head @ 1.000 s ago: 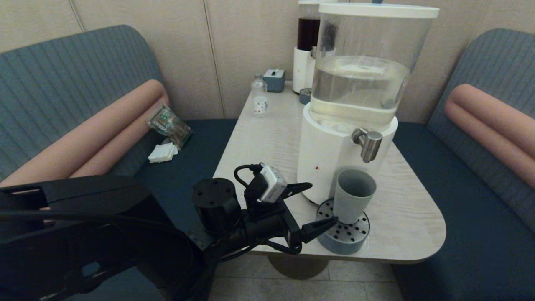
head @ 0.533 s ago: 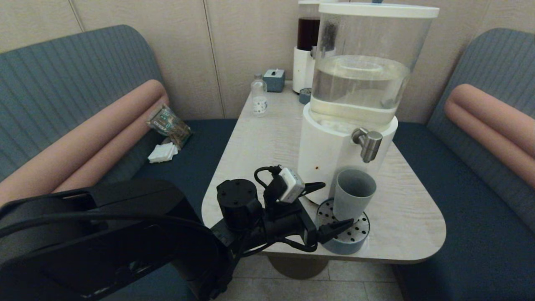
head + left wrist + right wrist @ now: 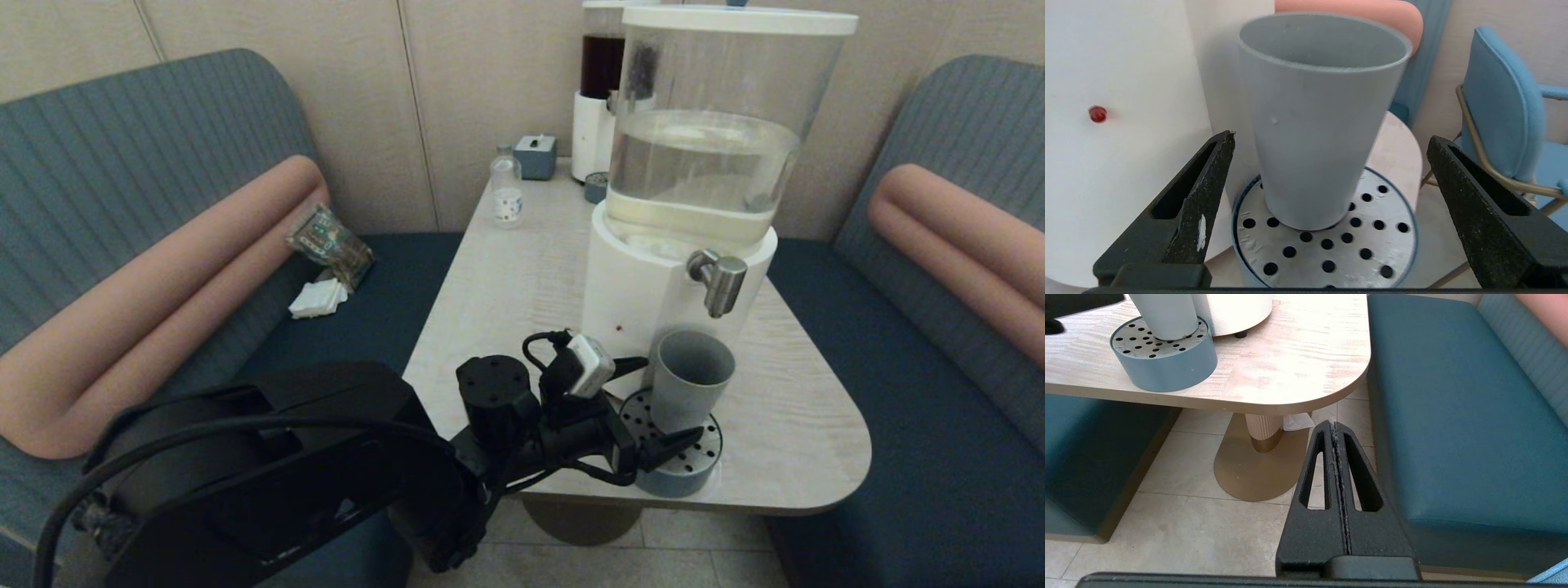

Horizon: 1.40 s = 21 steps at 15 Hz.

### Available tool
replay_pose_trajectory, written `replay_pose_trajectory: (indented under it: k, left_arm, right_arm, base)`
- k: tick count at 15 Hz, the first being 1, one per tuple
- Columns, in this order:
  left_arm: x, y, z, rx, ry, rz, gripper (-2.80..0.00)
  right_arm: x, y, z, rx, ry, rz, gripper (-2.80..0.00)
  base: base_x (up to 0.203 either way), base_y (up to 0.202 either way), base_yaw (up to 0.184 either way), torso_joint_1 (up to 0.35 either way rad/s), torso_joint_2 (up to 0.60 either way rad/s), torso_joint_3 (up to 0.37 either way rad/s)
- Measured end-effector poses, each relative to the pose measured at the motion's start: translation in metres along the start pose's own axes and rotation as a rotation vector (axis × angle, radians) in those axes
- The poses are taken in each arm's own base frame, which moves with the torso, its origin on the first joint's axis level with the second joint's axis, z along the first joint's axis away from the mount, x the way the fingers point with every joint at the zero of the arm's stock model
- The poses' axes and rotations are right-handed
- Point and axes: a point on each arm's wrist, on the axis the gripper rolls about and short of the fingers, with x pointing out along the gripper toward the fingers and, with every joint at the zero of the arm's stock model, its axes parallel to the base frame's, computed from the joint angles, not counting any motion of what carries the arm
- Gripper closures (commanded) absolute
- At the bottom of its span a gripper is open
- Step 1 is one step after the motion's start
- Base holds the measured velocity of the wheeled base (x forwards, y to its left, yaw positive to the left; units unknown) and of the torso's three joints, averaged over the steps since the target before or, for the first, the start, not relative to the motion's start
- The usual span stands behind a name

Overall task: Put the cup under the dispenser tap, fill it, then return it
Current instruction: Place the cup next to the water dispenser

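The plain matte grey-blue tapered cup (image 3: 691,377) (image 3: 1314,122) stands upright, handleless and open-mouthed, on the perforated steel top of the round blue-grey drip tray (image 3: 694,478) (image 3: 1392,228), directly beneath the short brushed-steel dispenser tap (image 3: 718,282) of the big white-based clear-tank water dispenser (image 3: 653,302). No liquid is visible inside it from here.

The left gripper (image 3: 661,400) (image 3: 1331,143) has its jaws spread wide, one on each side of the cup's lower half, each apart from the wall; the cup sits between them, nearer the jaw on the dispenser side. Compared with a second ago, this gripper has advanced across the pale wooden table (image 3: 506,278), from short of the tray to straddling the cup, which has not moved.

The right gripper (image 3: 1336,428) hangs parked below the table edge over the tiled floor (image 3: 1184,522), jaws pressed together.
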Motion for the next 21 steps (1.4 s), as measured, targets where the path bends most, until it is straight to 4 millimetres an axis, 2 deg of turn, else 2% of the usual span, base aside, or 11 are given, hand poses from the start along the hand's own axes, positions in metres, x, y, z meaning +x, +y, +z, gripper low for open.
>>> replay_pose_trajectory:
  k: [11, 21]
  left_arm:
    - [0.023, 0.011, -0.018, 0.016, -0.02, 0.005, -2.8]
    - [0.04, 0.021, -0.019, 0.023, -0.034, 0.036, -2.8]
  right_arm:
    - [0.0, 0.0, 0.0, 0.0, 0.0, 0.0, 0.0]
    - [0.0, 0.0, 0.0, 0.0, 0.0, 0.0, 0.0]
  base:
    - [0.0, 0.0, 0.0, 0.0, 0.0, 0.0]
    - [0.0, 0.0, 0.0, 0.0, 0.0, 0.0]
